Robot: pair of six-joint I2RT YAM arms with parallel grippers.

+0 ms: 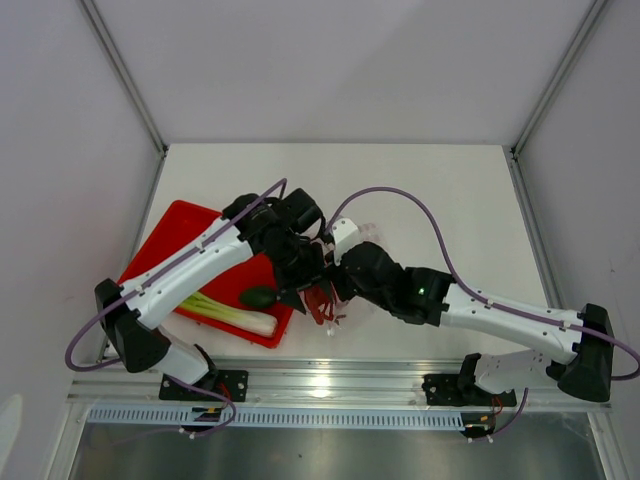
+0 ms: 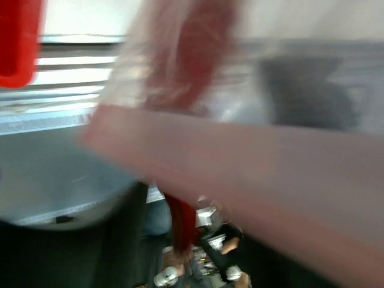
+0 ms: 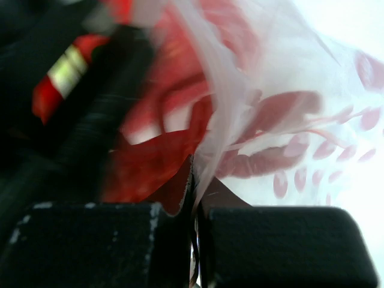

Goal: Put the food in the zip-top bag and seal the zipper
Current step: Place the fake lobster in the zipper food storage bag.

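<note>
Right fingers (image 3: 270,246) pinch the bag (image 3: 282,66) (lobster (image 3: 264,162) inside); left fingers' (image 1: 296,268) state unclear.

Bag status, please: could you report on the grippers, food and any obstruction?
Right gripper shut on bag. Left gripper unclear. Lobster at bag; leek, fruit on tray. No obstruction seen.

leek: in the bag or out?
Out. The leek lies flat on the red tray, beside the green fruit.
</note>
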